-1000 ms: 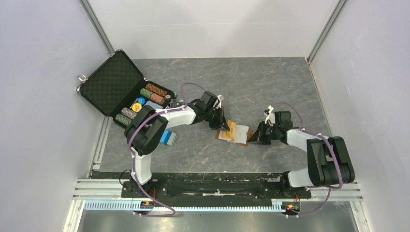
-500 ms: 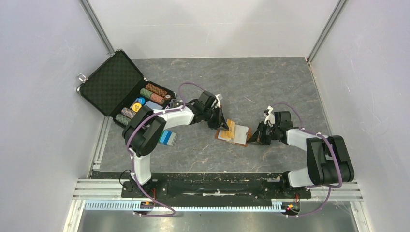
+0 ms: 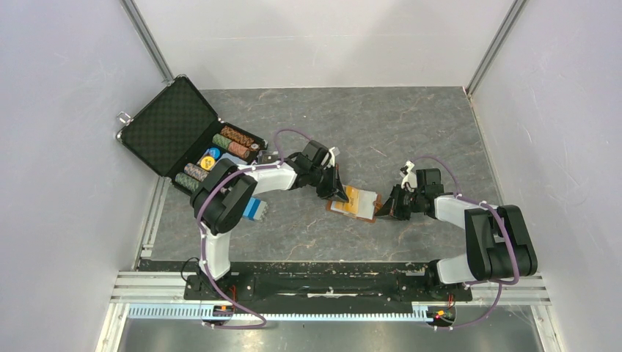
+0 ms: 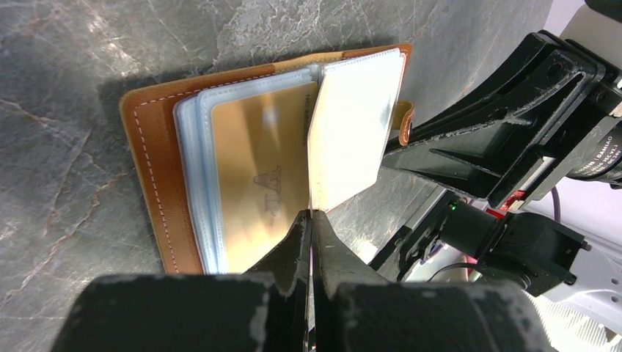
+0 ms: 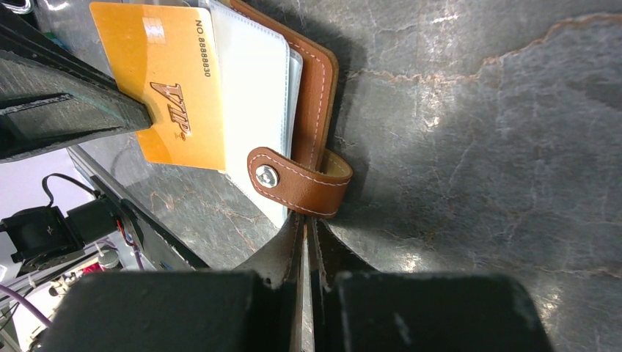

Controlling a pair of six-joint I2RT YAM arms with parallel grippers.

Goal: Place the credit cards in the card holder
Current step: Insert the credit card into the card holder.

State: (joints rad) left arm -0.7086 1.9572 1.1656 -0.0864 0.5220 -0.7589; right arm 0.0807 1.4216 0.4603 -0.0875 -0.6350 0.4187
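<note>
At table [image 3: 411, 132] centre the open card holder [image 3: 359, 204] is laid. An orange card [image 5: 165, 95] is pinched in the left gripper [image 3: 339, 196] at nine o'clock. The right gripper [image 3: 386, 211] is clenched, seemingly on the holder's three o'clock edge. The card should be fed squarely, slowly.

Grey marbled tabletop [image 3: 411, 125]. At 10 o'clock, a black briefcase [image 3: 169, 125] lies open, foam-lined lid thrown back toward the corner. Its tray holds poker chips [image 3: 233, 139] in rows lying on their sides, brown and green, with two loose ones, blue and yellow, flat between the rows. At 8 o'clock, a blue-and-white striped block [image 3: 255, 209], only partly in view.
</note>
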